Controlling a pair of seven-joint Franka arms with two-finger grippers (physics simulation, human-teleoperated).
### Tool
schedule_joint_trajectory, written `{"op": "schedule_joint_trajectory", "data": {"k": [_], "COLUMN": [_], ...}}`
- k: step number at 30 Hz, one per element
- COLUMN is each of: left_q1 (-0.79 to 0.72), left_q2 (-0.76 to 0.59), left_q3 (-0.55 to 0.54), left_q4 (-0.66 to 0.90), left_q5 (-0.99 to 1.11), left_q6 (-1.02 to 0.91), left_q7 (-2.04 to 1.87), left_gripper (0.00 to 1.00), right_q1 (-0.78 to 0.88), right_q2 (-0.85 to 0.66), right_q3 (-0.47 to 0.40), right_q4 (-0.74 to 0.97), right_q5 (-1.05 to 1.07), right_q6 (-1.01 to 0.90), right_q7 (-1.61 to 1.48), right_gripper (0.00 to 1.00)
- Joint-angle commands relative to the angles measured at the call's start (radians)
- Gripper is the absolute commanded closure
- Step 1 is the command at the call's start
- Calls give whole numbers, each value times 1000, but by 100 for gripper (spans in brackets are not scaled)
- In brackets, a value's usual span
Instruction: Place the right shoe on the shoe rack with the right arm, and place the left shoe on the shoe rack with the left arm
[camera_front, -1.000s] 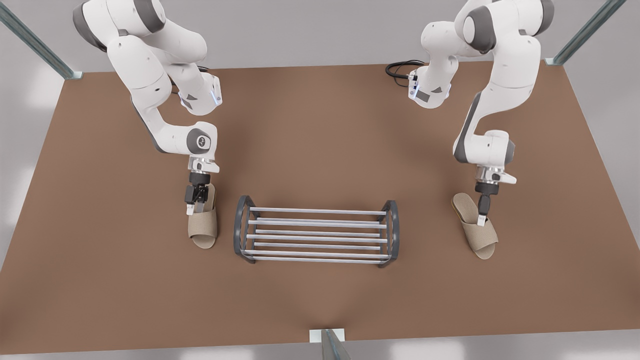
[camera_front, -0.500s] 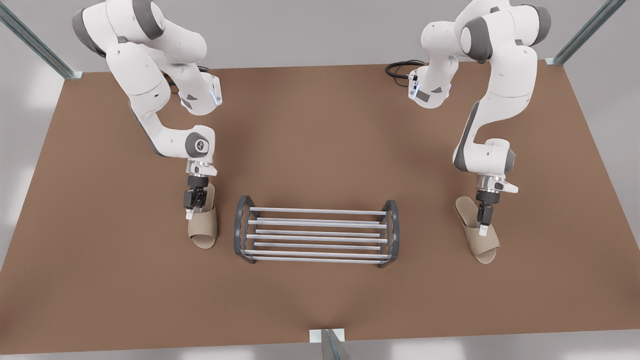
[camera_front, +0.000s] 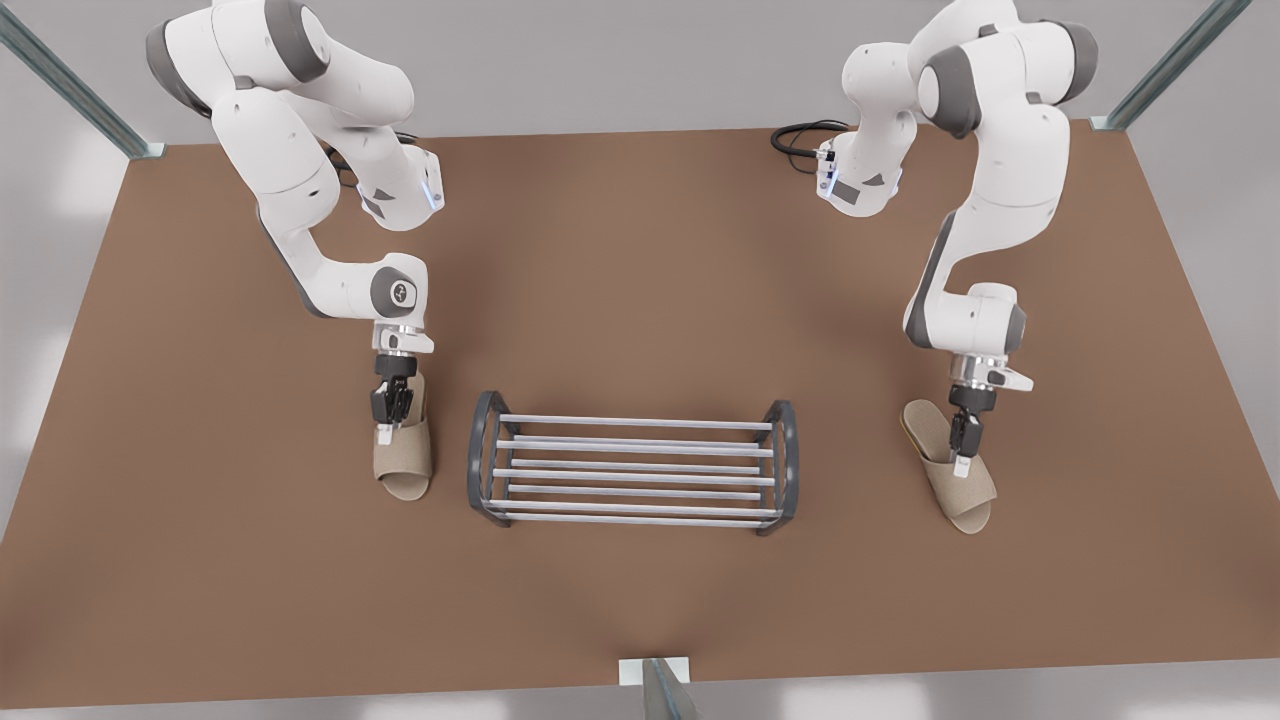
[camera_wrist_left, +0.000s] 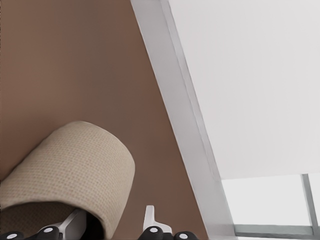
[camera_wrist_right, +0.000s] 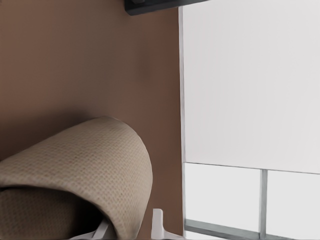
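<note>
Two beige open-toe slippers lie flat on the brown table (camera_front: 640, 290), one on each side of the shoe rack (camera_front: 640, 423). The rack has silver rods between dark arched ends and carries nothing. The right shoe (camera_front: 405, 470) (camera_wrist_right: 85, 165) is on the front view's left. My right gripper (camera_front: 383, 432) (camera_wrist_right: 131, 227) is down at its heel-side opening, open, one finger inside the strap and one outside. The left shoe (camera_front: 965, 495) (camera_wrist_left: 75, 165) lies angled on the front view's right. My left gripper (camera_front: 962, 462) (camera_wrist_left: 112, 225) straddles its strap wall the same way, open.
Bare table lies in front of and behind the rack. A black cable (camera_front: 800, 135) sits at the back edge. Metal posts stand at the back corners and at the front edge (camera_front: 655, 685). The table edge (camera_wrist_right: 181, 100) (camera_wrist_left: 175, 100) runs past each slipper.
Both grippers have come down lower over the slippers' straps. The left shoe has shifted and turned slightly on the table. The rack has not moved.
</note>
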Motion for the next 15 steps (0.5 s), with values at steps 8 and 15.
{"op": "schedule_joint_trajectory", "data": {"k": [8, 15], "left_q1": [0, -1], "left_q2": [36, 44], "left_q3": [0, 0], "left_q4": [32, 33], "left_q5": [-1, 0], "left_q6": [-3, -3], "left_q7": [-39, -32], "left_gripper": [39, 58], "right_q1": [0, 2], "right_q2": [2, -36], "right_q3": [0, -1], "right_q4": [3, 11], "right_q5": [-12, -13], "right_q6": [0, 32], "right_q7": [10, -10], "right_gripper": [69, 73]}}
